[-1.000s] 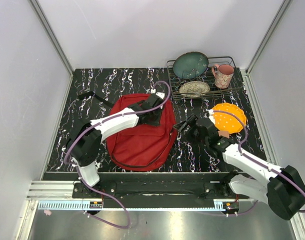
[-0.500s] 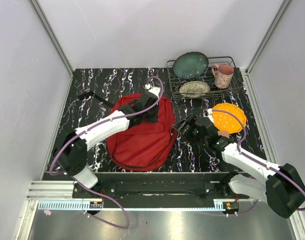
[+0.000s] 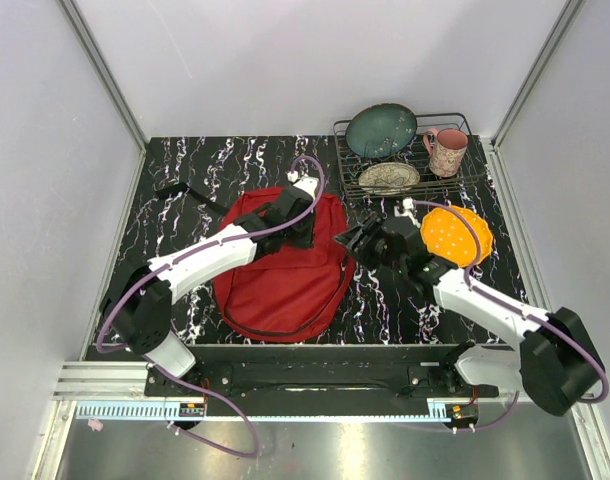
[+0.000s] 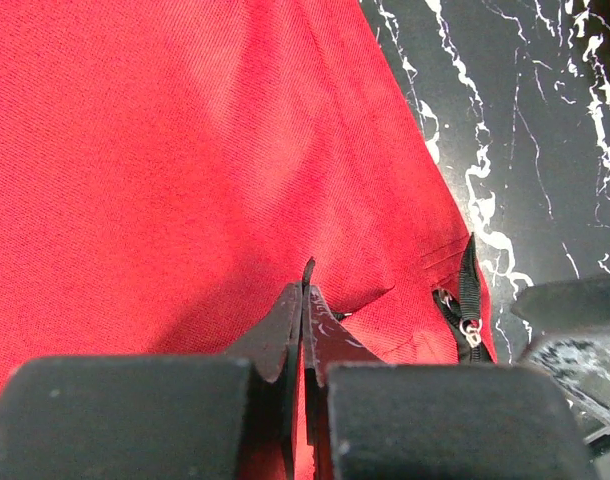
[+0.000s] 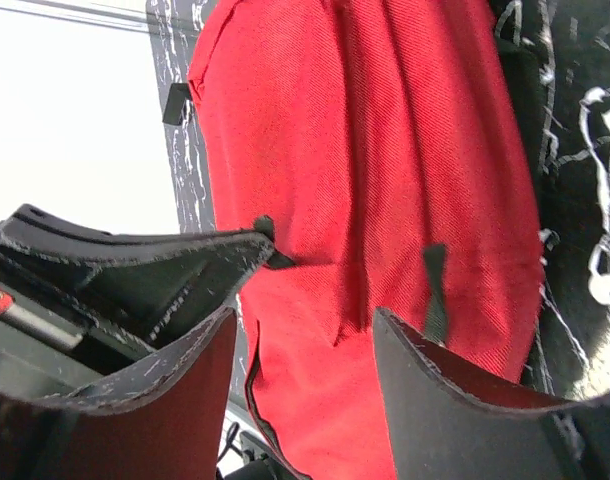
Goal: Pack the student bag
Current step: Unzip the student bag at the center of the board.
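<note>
The student bag [image 3: 281, 278] lies flat on the black marbled table, red with a black strap at its far left. My left gripper [image 3: 303, 230] rests on its upper right part, shut on a small black pull tab [image 4: 308, 268] that pokes out between the tips. A zip slider [image 4: 472, 331] sits just to the right of it. My right gripper [image 3: 351, 244] is at the bag's right edge, jaws apart, with red fabric [image 5: 315, 300] showing between its fingers [image 5: 435, 400]. A second black tab [image 5: 435, 292] lies by the right finger.
A wire rack [image 3: 465, 176] at the back right holds a teal bowl [image 3: 381, 130], a patterned plate [image 3: 389, 178] and a pink mug [image 3: 446, 151]. An orange dotted plate [image 3: 460, 235] lies right of my right arm. Grey walls close in the table.
My right gripper has moved left and away to the bag's right edge, and its jaws have narrowed. The left arm shifted slightly away early on and has stayed shut on the tab.
</note>
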Motion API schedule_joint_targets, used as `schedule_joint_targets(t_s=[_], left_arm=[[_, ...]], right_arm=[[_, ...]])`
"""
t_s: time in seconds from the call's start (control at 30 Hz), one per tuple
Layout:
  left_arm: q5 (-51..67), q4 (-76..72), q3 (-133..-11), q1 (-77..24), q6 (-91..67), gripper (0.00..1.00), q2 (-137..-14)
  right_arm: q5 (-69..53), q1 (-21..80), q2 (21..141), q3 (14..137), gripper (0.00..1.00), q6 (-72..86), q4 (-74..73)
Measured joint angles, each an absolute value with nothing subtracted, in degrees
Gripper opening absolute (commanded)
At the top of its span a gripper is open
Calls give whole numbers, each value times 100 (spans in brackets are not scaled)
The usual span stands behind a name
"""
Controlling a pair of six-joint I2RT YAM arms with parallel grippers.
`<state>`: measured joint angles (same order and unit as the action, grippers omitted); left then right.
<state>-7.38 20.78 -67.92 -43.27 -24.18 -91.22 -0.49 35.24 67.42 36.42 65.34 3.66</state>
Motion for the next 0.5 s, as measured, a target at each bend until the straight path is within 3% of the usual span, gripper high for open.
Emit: schedule_joint_targets(t_s=[0.27, 0.5], left_arm=[[-738, 2001, -6775, -4327, -2447, 0, -9006], [-755, 1977, -6700, -4327, -2449, 0, -8952]], right_arm=[[-405, 3433, 8256, 4838, 57, 6143, 381], [-530, 3428, 8687, 4912, 54, 6036, 355]])
